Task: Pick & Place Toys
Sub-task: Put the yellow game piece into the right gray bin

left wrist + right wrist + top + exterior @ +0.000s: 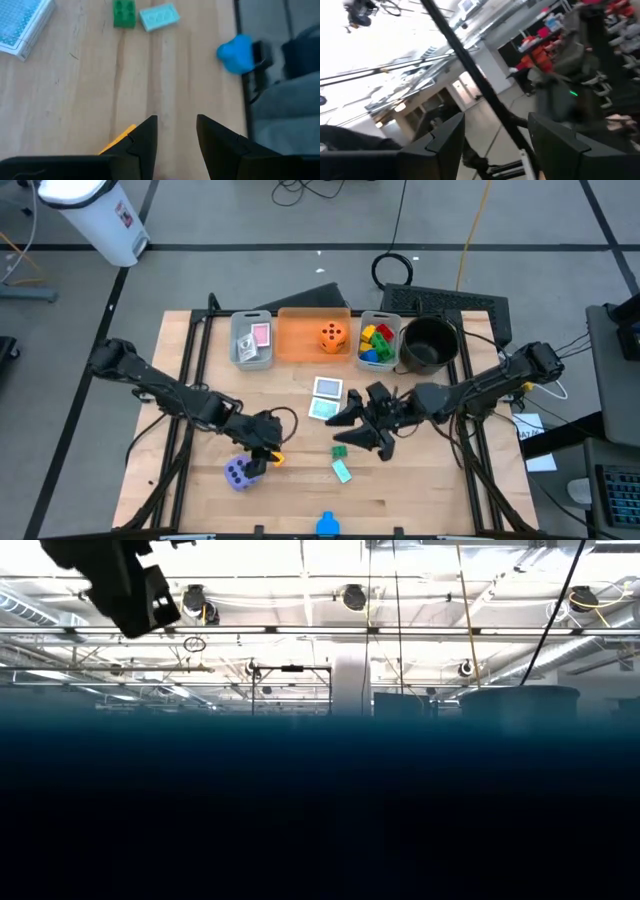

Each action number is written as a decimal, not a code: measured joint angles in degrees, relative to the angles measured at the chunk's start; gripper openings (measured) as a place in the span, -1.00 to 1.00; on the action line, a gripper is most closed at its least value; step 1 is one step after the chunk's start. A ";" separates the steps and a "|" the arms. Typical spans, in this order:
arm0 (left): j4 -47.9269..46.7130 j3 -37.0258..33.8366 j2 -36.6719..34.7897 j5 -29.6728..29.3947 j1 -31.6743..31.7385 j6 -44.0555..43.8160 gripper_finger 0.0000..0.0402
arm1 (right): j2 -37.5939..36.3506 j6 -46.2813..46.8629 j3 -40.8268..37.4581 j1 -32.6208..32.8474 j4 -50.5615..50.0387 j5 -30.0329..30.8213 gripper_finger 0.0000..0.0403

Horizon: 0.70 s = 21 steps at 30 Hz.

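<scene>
Counter point(200, 500) of pale wood seen from above, with two dark robot arms reaching inward. At far left the left hand point(262, 448) hovers low near the front edge, fingers point(145, 137) a little apart and holding nothing, just beside a purple die point(240, 472). Along the back stand a grey bin point(236, 350) with picture cards, an orange bin point(300, 340) with an orange die point(333, 335), a second grey bin point(390, 320) of coloured bricks, then a black bowl point(430, 345). In the middle lie two picture cards point(326, 388), a green brick point(339, 450) and a pale green brick point(343, 471). The right hand point(372, 430) sits tipped upward beside them, fingers parted and empty. A good grasp of the purple die probably means widening the left fingers, centring over it and closing gently on the foam.
</scene>
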 joint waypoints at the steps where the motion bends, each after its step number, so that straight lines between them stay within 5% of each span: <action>1: -0.28 0.00 0.69 0.00 0.00 1.76 -0.30 | -0.01 -0.45 0.34 0.78 0.11 0.14 0.02; 11: -4.00 0.00 5.95 3.60 0.16 24.32 -0.01 | -0.01 -5.00 1.36 7.31 -3.29 8.63 0.02; 21: -4.07 0.02 12.86 3.51 0.44 28.80 0.47 | -0.01 -4.12 1.36 7.57 -9.50 10.49 0.02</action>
